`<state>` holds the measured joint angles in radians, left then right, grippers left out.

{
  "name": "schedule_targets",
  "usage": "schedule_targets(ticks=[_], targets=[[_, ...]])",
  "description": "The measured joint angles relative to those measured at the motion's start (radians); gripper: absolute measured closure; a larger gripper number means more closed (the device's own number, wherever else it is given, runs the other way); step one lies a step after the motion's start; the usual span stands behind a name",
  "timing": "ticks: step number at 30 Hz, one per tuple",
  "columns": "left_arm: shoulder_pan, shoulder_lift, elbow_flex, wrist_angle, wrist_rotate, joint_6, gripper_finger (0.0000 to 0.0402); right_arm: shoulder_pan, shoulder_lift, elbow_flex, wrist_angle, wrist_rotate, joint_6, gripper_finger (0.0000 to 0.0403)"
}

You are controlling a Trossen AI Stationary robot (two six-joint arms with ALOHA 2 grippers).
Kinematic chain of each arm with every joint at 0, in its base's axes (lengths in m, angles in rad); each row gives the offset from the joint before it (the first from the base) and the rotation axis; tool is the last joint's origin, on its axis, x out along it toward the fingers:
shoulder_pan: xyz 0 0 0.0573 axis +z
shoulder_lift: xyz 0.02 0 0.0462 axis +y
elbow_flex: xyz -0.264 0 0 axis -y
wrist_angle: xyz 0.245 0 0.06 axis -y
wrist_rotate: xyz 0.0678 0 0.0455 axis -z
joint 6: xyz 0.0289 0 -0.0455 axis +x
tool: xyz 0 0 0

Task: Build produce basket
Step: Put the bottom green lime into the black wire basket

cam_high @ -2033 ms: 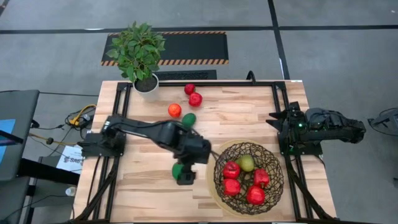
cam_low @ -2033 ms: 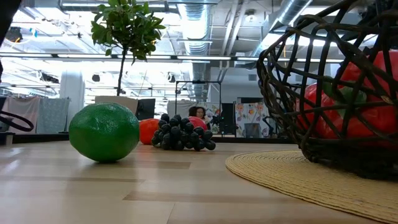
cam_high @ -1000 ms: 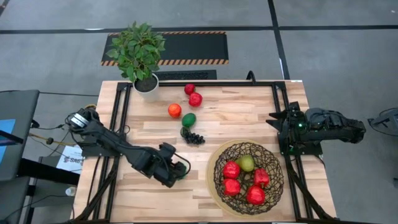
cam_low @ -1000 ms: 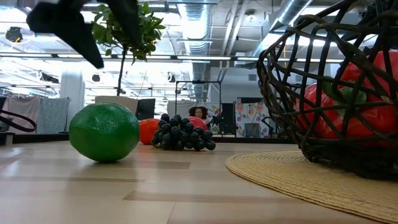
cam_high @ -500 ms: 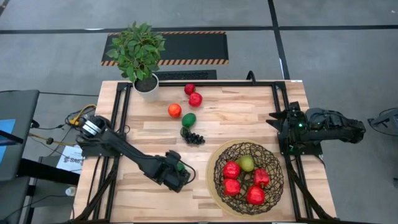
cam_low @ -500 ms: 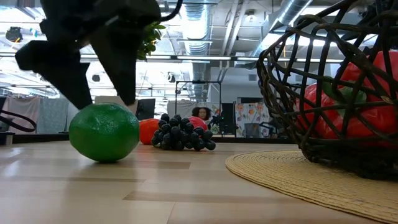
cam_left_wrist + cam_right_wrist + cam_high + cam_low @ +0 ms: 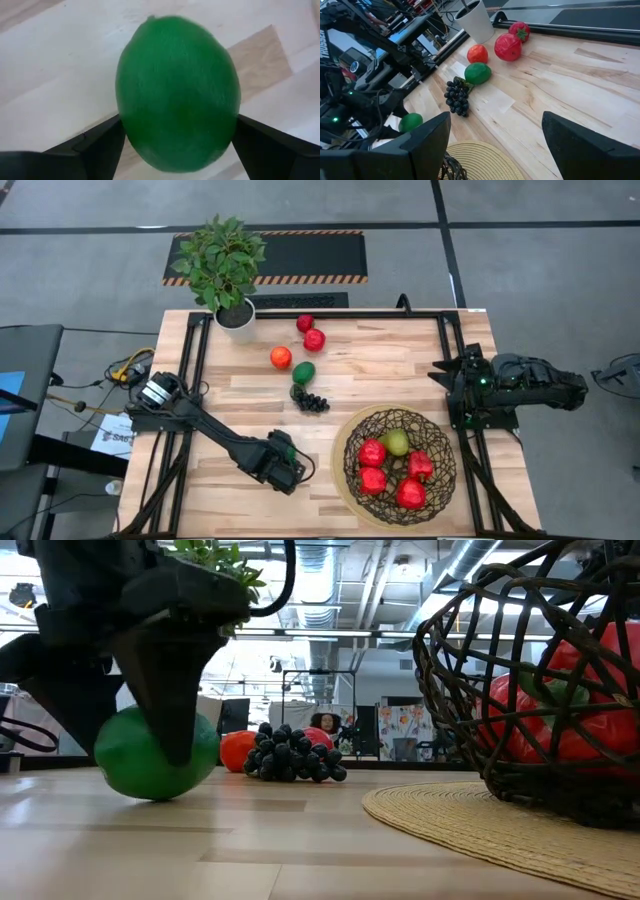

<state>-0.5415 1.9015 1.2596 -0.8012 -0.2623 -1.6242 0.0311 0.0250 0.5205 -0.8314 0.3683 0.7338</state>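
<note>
Table (image 7: 400, 370): left hand (image 7: 130, 755) hides lime (image 7: 177, 95) partly.

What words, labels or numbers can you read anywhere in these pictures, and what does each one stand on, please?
"TROSSE": white letters running up a dark arm part at the edge of the right wrist view, cut off by the frame.
Dark print on the white sheet beside the table's left side in the high view: too small to read.
Nothing is written on the lime between the left hand's fingers, nor on the basket.
</note>
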Motion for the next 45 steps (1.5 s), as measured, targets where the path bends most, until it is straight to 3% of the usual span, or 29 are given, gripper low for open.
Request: schedule_targets(ticks=[10, 23, 37, 45], targets=[[0.005, 0.000, -0.001, 0.000, 0.012, -0.013, 0.0166, 0.000, 0.000, 0.000, -0.001, 0.000, 0.000, 0.0069], [0.048, 0.000, 0.040, 0.067, -0.007, 0.034, 0.0171, 0.000, 0.000, 0.000, -0.002, 0.000, -0.001, 0.0069], [0.183, 0.000, 0.236, 0.028, 0.015, 0.418, 0.0169, 0.000, 0.000, 0.000, -0.002, 0.000, -0.001, 0.0069], [0.299, -0.005, 0.409, -0.032, 0.014, 0.688, 0.0168, 0.000, 0.000, 0.000, -0.003, 0.000, -0.001, 0.0069]])
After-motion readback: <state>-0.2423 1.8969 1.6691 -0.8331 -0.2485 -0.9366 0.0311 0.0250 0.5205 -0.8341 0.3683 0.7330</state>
